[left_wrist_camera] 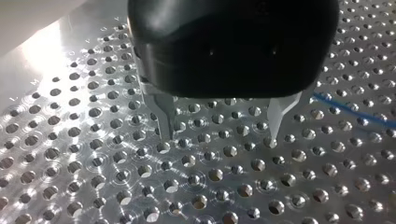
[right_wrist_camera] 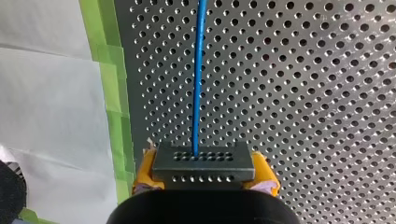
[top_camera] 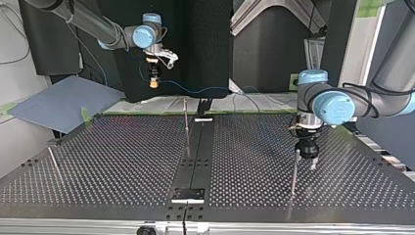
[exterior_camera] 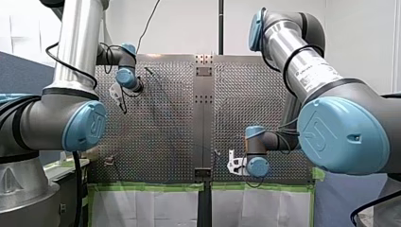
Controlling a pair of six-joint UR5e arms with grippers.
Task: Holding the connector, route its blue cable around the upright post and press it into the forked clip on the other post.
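In the right wrist view my right gripper (right_wrist_camera: pixel 204 175) is shut with its yellow pads on a dark grey connector (right_wrist_camera: pixel 203 161). The blue cable (right_wrist_camera: pixel 198 70) runs straight ahead from it over the perforated table. In the top view my right gripper (top_camera: pixel 154 82) hangs high above the table's far edge, and the cable (top_camera: pixel 195 90) sags away towards the view's right. My left gripper (left_wrist_camera: pixel 219 137) is open just above the plate with nothing between its metal fingers; a stretch of blue cable (left_wrist_camera: pixel 348 109) lies beside it. In the top view it (top_camera: pixel 307 160) stands right next to a thin upright post (top_camera: pixel 294 171).
Another thin post (top_camera: pixel 186 122) stands near the table's middle beside the dark centre strip (top_camera: pixel 195 152), and a third post (top_camera: pixel 54 160) leans at the top view's left. Green tape (right_wrist_camera: pixel 109 93) marks the table's edge, with white sheeting beyond it.
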